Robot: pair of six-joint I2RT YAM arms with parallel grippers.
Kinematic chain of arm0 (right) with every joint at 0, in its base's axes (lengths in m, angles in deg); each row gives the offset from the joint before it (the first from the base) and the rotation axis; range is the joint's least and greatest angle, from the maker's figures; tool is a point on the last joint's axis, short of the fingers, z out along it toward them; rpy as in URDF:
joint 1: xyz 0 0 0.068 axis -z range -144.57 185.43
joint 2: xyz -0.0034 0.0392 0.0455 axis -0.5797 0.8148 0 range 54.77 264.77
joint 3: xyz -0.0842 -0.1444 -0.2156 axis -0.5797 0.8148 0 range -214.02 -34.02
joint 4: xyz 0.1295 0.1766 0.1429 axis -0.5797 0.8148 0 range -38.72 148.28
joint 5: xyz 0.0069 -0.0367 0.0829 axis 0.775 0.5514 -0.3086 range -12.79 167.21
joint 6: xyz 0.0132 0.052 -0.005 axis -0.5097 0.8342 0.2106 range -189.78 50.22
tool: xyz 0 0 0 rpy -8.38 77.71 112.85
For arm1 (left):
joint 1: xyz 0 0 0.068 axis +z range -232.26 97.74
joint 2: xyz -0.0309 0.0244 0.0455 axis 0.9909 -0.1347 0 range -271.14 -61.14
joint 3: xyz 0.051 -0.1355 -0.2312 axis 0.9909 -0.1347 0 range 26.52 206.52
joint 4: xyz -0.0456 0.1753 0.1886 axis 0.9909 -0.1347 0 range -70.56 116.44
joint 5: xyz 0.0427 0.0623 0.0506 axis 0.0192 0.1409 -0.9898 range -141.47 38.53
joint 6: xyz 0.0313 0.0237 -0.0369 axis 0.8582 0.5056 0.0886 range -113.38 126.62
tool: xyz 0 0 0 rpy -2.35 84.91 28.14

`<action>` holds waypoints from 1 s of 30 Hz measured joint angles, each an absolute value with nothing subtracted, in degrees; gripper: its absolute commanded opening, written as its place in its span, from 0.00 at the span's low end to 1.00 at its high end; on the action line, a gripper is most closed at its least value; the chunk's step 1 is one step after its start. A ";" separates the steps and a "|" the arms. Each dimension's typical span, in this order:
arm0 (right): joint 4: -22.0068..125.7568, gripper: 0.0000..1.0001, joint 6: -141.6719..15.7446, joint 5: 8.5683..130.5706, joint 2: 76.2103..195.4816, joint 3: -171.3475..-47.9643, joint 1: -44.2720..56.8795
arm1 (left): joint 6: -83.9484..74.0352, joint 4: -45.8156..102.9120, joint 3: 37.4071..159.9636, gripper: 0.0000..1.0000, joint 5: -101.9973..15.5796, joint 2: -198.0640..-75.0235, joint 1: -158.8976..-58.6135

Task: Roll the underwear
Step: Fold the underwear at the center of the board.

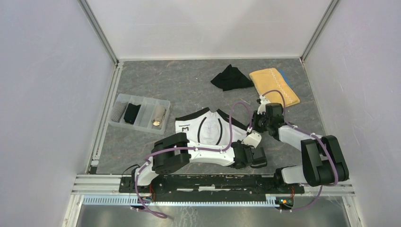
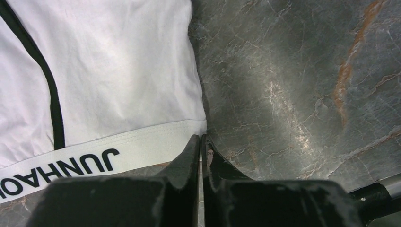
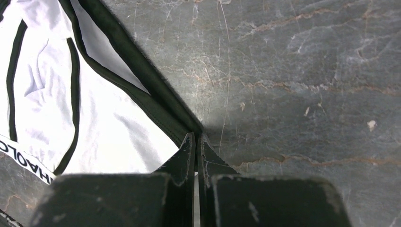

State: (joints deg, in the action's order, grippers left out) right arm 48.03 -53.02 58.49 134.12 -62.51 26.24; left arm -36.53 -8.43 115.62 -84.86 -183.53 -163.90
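Left gripper: black fingers were seen closed on the right end of a white waistband lettered JUNHAO in black. That corner of the white underwear was pinched at the fingertips, low against the grey marbled table.

Right gripper: the jaws were pressed together on the black-trimmed leg hem of the same garment, where the hem ran in to the fingertips.

White underwear, top view: it was laid flat and spread out, with black piping, on the near half of the table, about midway between the left and right edges. Its near edge was partly hidden by the left arm. Both grippers were set at its right side, the right one farther from the near edge than the left.

Black underwear: it was found crumpled toward the far edge, right of centre and well apart from the white piece.

Mustard-yellow towel: it was folded just beside the black underwear, toward the far right corner. The two touched.

Clear divided tray: it was placed near the left edge. A grey-striped roll, a black roll and a beige roll were each held in a separate compartment, with one compartment between the black and the beige.
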 measured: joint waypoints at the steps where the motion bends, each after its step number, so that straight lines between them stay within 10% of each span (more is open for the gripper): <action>1: 48.19 0.00 -52.72 58.86 133.55 -62.25 26.24 | -36.53 -8.49 115.62 0.02 -84.94 -183.57 -163.92; 30: 75.42 0.00 -54.21 67.43 106.27 -76.54 33.80 | -32.49 3.83 115.11 0.02 -73.34 -169.91 -161.50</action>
